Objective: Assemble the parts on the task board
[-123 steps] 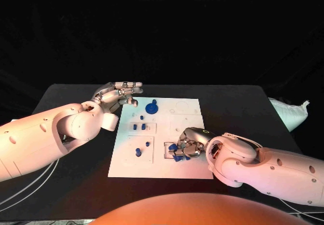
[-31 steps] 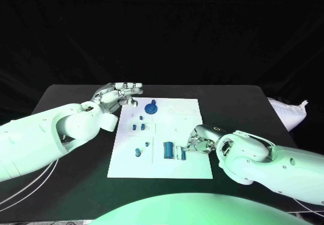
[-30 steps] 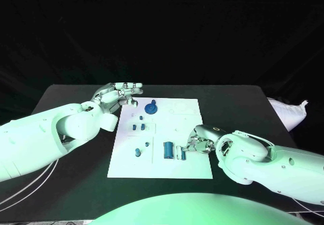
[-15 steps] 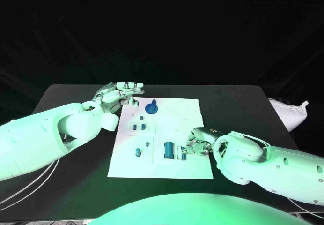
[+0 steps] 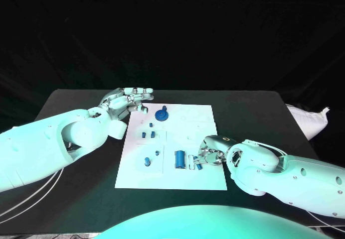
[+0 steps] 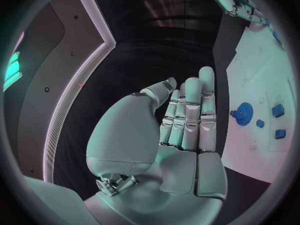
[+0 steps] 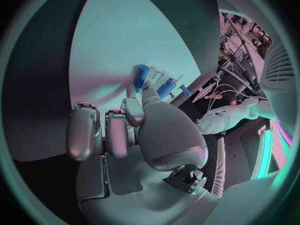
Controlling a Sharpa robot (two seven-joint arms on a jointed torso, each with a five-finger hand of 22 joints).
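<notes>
A: What is the right hand [image 5: 208, 152] doing at the task board [image 5: 205, 177]?
B: It is pinching a small blue part [image 5: 199, 164] at the board's near right, beside a blue cylinder [image 5: 178, 158].
A: And the left hand [image 5: 128, 99]?
B: It is hovering at the board's far left corner, fingers straight and close together, holding nothing.

L arm comes in from 8 o'clock, left hand [image 5: 129, 97] up at 11 o'clock, fingers straight, close together, holding nothing. R arm in from 4 o'clock, right hand [image 5: 208, 152] low near centre, fingers [image 7: 106, 130] curled in; can't tell if it grips anything.
</notes>
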